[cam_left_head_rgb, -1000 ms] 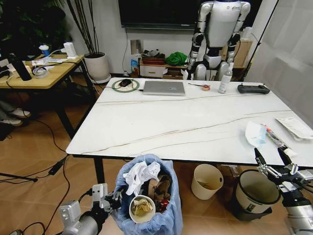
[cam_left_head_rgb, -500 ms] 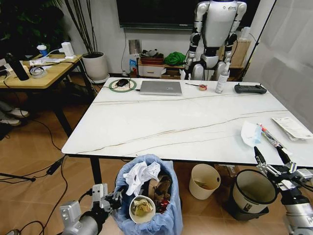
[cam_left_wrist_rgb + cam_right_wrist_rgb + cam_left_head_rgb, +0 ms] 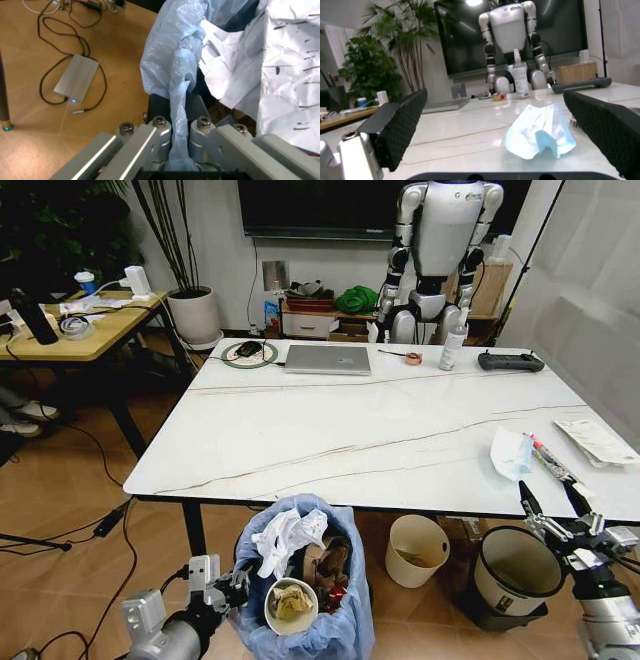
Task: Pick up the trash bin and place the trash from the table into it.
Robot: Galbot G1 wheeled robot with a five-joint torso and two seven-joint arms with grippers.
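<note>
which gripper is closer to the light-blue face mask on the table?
Right. The right gripper hangs open at the table's near edge, just short of the face mask. The left gripper is low beside the trash bin, clamped on its bag.

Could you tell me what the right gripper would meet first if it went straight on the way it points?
Probably the crumpled light-blue face mask on the white marble table; the open right gripper faces it.

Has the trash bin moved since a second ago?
Yes, slightly. The trash bin has moved along with the left gripper clamped on its bag; the table shifts in the picture because the camera moved.
</note>
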